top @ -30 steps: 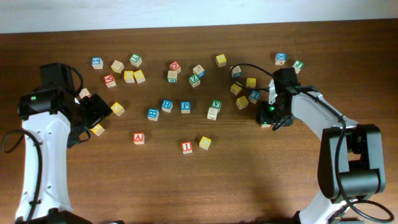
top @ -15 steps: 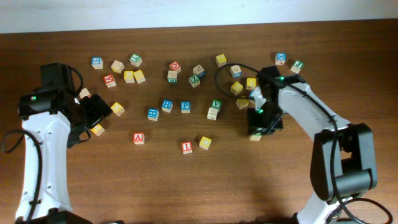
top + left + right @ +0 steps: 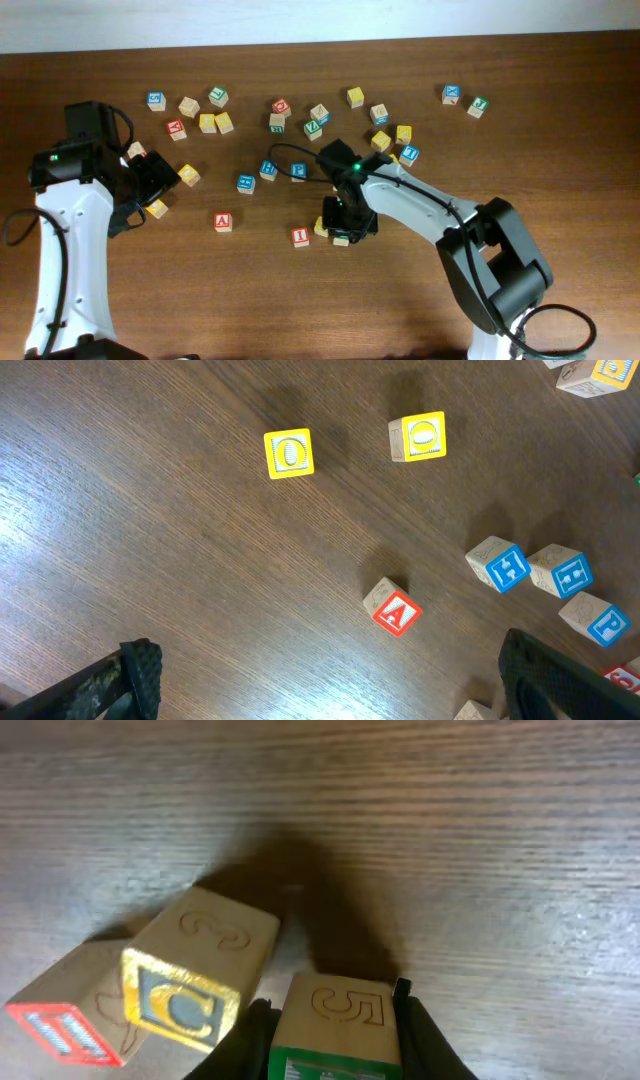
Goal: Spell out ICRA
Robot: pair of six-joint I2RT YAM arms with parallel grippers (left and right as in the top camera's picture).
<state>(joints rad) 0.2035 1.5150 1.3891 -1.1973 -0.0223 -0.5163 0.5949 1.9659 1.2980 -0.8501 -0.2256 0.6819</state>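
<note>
My right gripper is shut on the green R cube. A carved 5 shows on its side, and its letter face is cut off at the frame's edge. I hold it low over the table, just right of the yellow C cube. The red I cube lies left of the C. The red A cube lies alone further left. My left gripper is open and empty, near the A cube.
Many other letter cubes are scattered across the back of the table, among them the blue P cube. Three yellow cubes and three blue cubes show in the left wrist view.
My right arm has swept left from the right side of the table to the middle, carrying the green cube to the C and I cubes. The left arm has not moved.
</note>
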